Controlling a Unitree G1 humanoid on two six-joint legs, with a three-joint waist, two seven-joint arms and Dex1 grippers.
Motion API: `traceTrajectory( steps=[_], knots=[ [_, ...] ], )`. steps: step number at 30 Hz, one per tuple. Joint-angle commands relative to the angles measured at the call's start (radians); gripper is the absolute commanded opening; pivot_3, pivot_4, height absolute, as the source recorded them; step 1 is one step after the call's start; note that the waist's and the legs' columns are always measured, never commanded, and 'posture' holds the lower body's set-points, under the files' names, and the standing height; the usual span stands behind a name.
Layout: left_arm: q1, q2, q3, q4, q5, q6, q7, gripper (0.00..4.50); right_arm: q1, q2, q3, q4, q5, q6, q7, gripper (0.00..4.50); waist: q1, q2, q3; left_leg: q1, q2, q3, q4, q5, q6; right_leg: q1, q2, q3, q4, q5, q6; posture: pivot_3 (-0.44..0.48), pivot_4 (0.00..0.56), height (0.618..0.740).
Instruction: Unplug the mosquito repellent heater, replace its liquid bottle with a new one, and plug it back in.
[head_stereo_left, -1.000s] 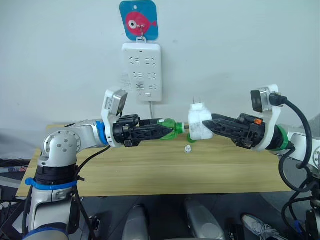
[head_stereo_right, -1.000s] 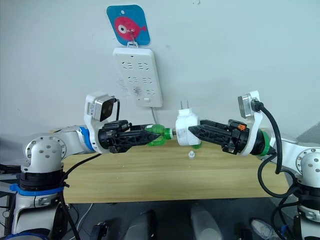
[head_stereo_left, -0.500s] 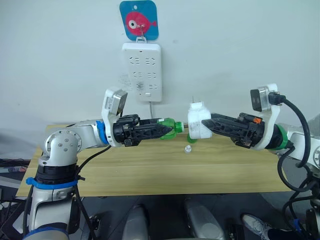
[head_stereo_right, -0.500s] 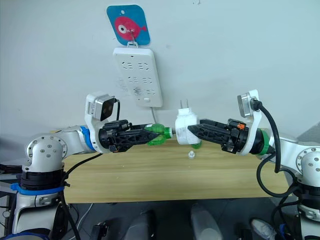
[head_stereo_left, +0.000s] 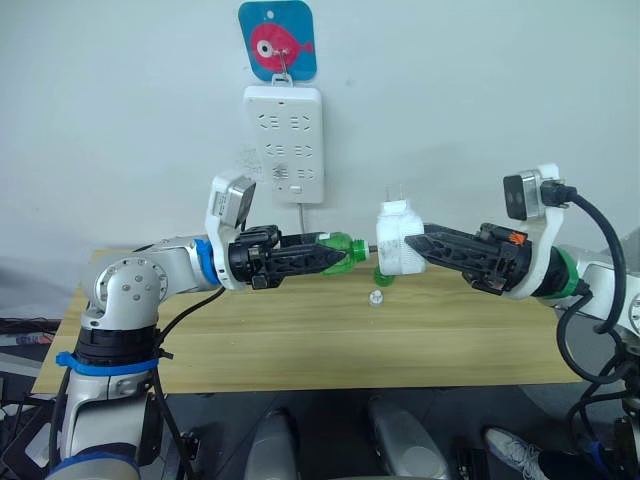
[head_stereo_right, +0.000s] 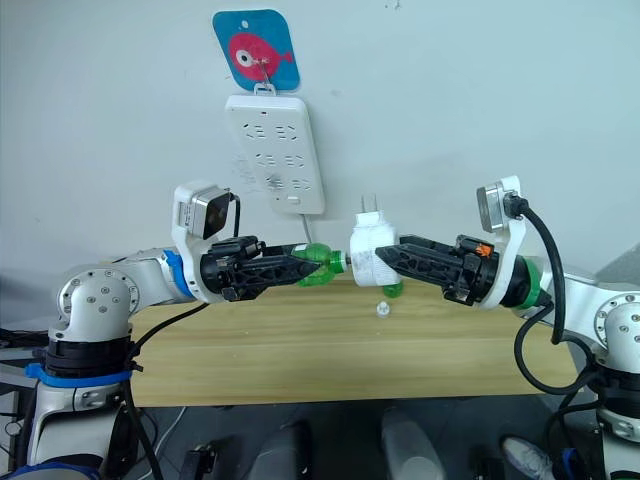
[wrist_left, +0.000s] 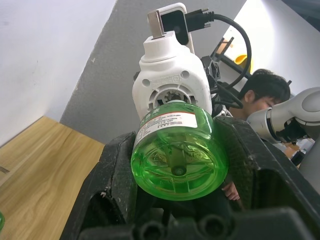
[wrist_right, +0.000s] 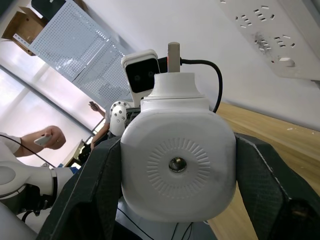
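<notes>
My left gripper (head_stereo_left: 333, 257) is shut on a small translucent green bottle (head_stereo_left: 346, 249), held sideways above the table. Its neck points at the base of the white mosquito repellent heater (head_stereo_left: 398, 244), a small gap short of the socket, with only the wick reaching it. My right gripper (head_stereo_left: 424, 246) is shut on the heater, whose plug prongs point up. In the left wrist view the bottle's bottom (wrist_left: 175, 155) sits between my fingers with the heater's open socket (wrist_left: 169, 95) right behind it. Another green bottle (head_stereo_left: 386, 275) stands on the table behind the heater, and a tiny clear cap (head_stereo_left: 376, 297) lies near it.
A white multi-socket power strip (head_stereo_left: 284, 143) hangs on the wall under a blue fish sign (head_stereo_left: 277, 40), above and left of the heater. The wooden table (head_stereo_left: 300, 340) spans the space below both arms. A person (wrist_left: 265, 95) is in the background of the left wrist view.
Both grippers have stayed at about the same height. The bottle has barely moved, with a small gap still left to the heater's base.
</notes>
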Motion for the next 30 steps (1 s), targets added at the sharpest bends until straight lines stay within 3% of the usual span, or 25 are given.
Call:
traceTrajectory(
  steps=[1, 30],
  knots=[
    [-0.022, -0.006, 0.0, -0.026, -0.018, -0.005, -0.012, 2.32, -0.005, -0.004, 0.011, -0.059, 0.051, -0.008, 0.003, 2.88, 0.0, 0.0, 0.0, 0.0, 0.0, 0.0, 0.0, 0.0, 0.0, 0.0, 0.0, 0.0, 0.0, 0.0, 0.0, -0.188, 0.187, 0.74],
    [-0.057, -0.04, 0.058, -0.032, -0.075, 0.027, 0.05, 2.32, 0.019, -0.022, 0.02, -0.048, -0.017, -0.014, 0.053, 2.88, 0.003, 0.0, 0.0, 0.0, 0.0, 0.0, 0.0, 0.0, 0.0, 0.0, 0.0, 0.0, 0.0, 0.0, 0.0, -0.183, 0.18, 0.74]
  ],
)
